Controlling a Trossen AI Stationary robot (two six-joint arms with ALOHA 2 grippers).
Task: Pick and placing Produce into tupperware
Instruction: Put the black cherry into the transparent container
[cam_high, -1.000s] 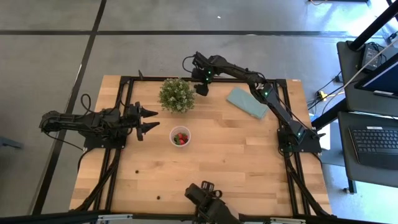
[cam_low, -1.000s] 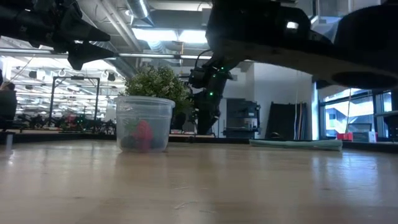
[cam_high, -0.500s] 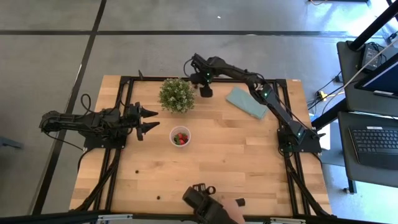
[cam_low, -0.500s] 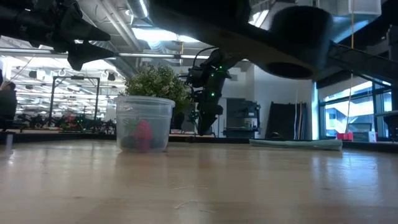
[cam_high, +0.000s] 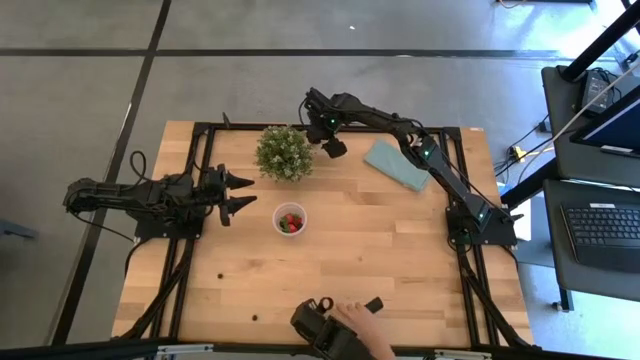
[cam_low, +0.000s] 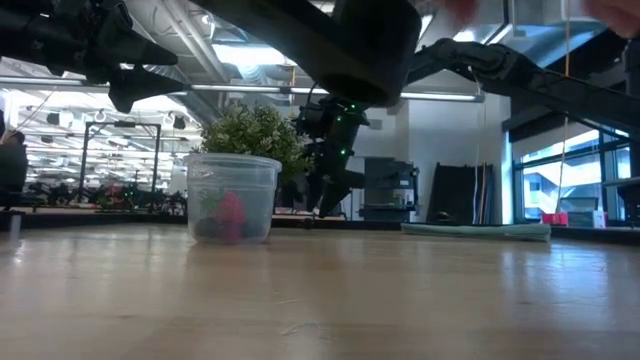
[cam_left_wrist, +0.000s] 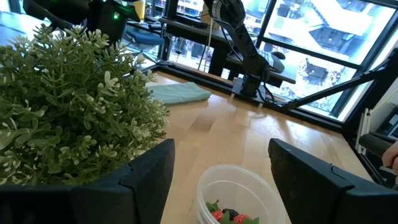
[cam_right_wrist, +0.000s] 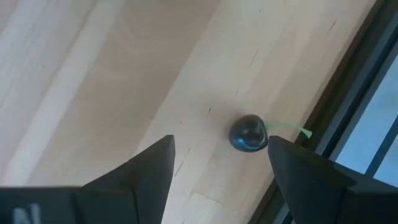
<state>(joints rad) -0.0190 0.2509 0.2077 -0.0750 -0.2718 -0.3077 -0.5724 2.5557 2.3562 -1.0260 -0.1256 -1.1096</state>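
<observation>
The tupperware (cam_high: 290, 218), a small clear round cup, stands mid-table with red and dark produce (cam_left_wrist: 229, 215) in its bottom. One dark round berry (cam_right_wrist: 249, 134) with a green stalk lies on the wood by the table's far edge, beside the potted plant (cam_high: 284, 153). My right gripper (cam_right_wrist: 221, 142) hangs open above it, slanting down, a finger on either side and touching nothing; it also shows in the high view (cam_high: 333, 148) and the low view (cam_low: 325, 195). My left gripper (cam_high: 247, 191) waits open at the table's left, level, facing the cup (cam_left_wrist: 239, 190).
A flat teal cloth (cam_high: 397, 163) lies at the far right of the table. A person's hand (cam_high: 355, 318) holds a dark object at the near edge, and a dark blurred shape (cam_low: 360, 40) reaches across the top of the low view. The black frame rail runs along the far edge.
My right gripper has rolled about its own pointing line above the far edge, staying open and almost in place. At the near edge a person's hand has come into view and shifted the dark object there. My left arm has kept still.
</observation>
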